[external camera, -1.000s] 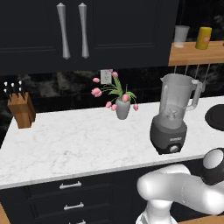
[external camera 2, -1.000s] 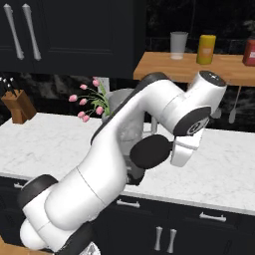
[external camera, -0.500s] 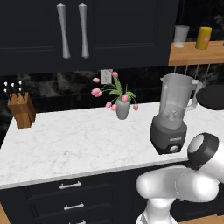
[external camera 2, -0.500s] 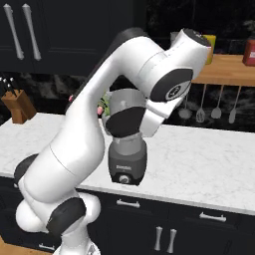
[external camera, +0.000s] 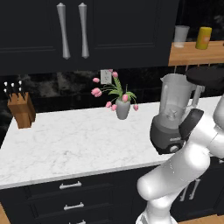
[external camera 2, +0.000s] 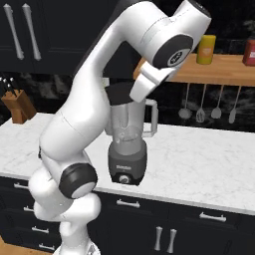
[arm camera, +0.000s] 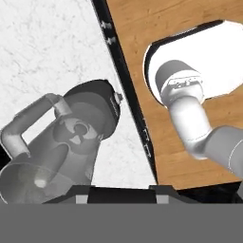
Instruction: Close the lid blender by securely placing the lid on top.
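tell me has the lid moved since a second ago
Yes. In the left base view the lid has risen from low on the counter's right to beside the blender jar's rim, held up near the wooden shelf.

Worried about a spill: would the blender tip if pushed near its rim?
Probably not easily: the blender sits on a broad, heavy-looking base. Yet its jar is tall, so a sideways shove up high could rock it. The clear jar looks rigid.

- A home kitchen: white marble counter [external camera: 65,140] under dark cabinets [external camera: 87,30].
- Knife block [external camera: 21,109], vase of tulips [external camera: 120,103] and blender [external camera 2: 127,149] stand on it.
- Utensils [external camera 2: 206,107] hang below a wooden shelf [external camera 2: 224,67].
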